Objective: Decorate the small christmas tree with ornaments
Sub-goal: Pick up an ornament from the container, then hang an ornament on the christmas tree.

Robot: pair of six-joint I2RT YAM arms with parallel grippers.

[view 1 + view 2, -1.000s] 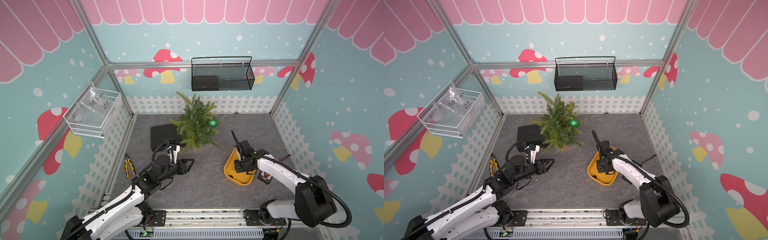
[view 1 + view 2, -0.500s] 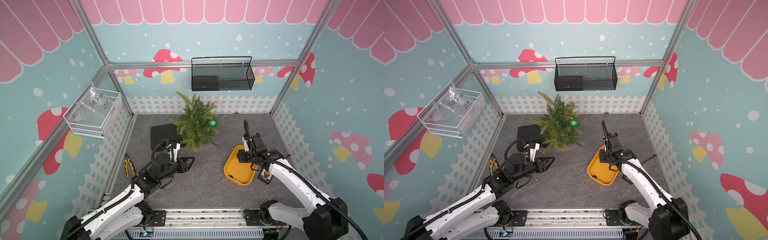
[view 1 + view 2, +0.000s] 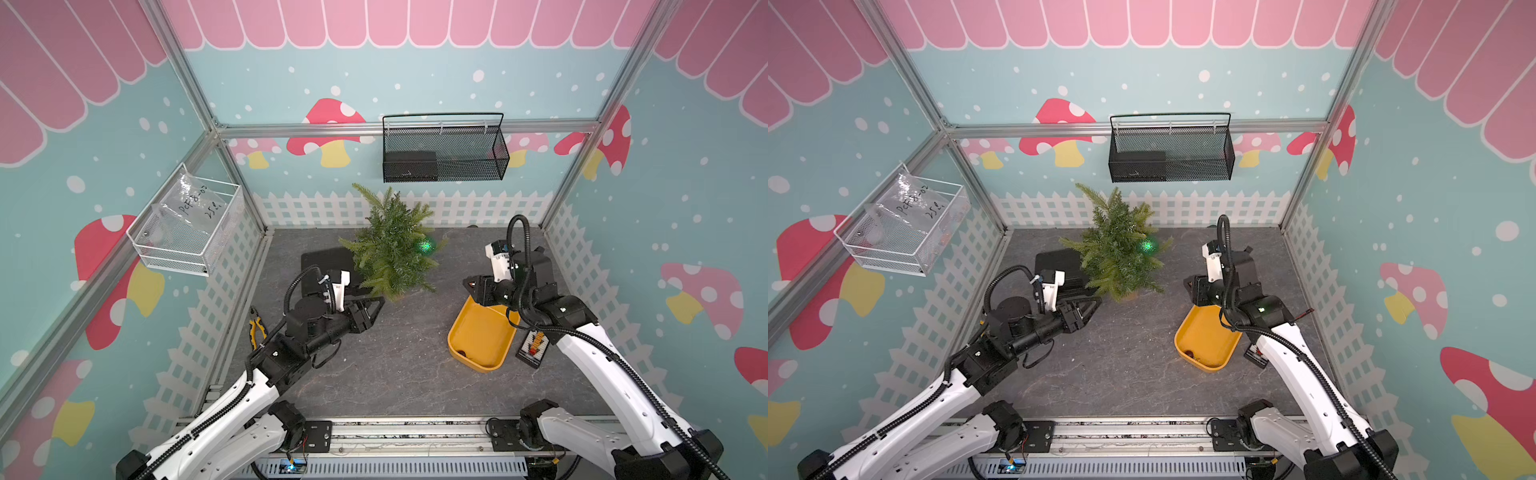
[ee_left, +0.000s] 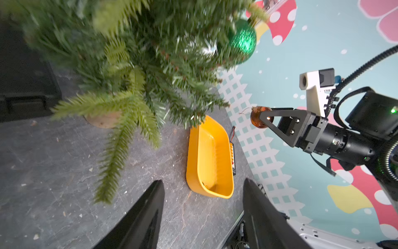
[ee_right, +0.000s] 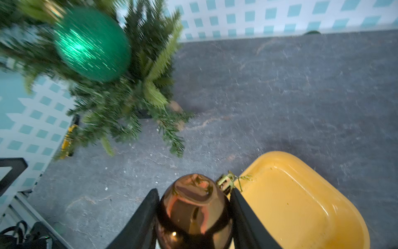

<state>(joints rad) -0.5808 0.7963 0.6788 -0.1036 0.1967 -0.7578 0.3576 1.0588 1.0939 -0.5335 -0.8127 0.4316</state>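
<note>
The small christmas tree (image 3: 390,253) (image 3: 1117,257) stands at the back middle of the grey floor. A glittery green ornament (image 3: 424,246) (image 5: 92,43) hangs on its right side. My right gripper (image 3: 471,286) (image 5: 193,191) is shut on a shiny amber-copper ornament (image 5: 193,211) (image 4: 257,117) with a gold cap. It hovers above the far end of the yellow tub (image 3: 478,332), to the right of the tree and apart from it. My left gripper (image 3: 380,303) (image 4: 203,183) is open and empty, just left of the tree's base. A tiny dark ball (image 3: 1188,354) lies in the tub's near corner.
A black box (image 3: 324,262) sits left of the tree, behind my left gripper. Yellow-handled pliers (image 3: 257,328) lie by the left fence. A small striped card (image 3: 534,347) lies right of the tub. A black mesh basket (image 3: 444,149) and a white wire basket (image 3: 187,232) hang on the walls.
My right arm has risen out of the yellow tub with the amber ornament and swung its gripper round toward the tree. The left arm has risen a little.
</note>
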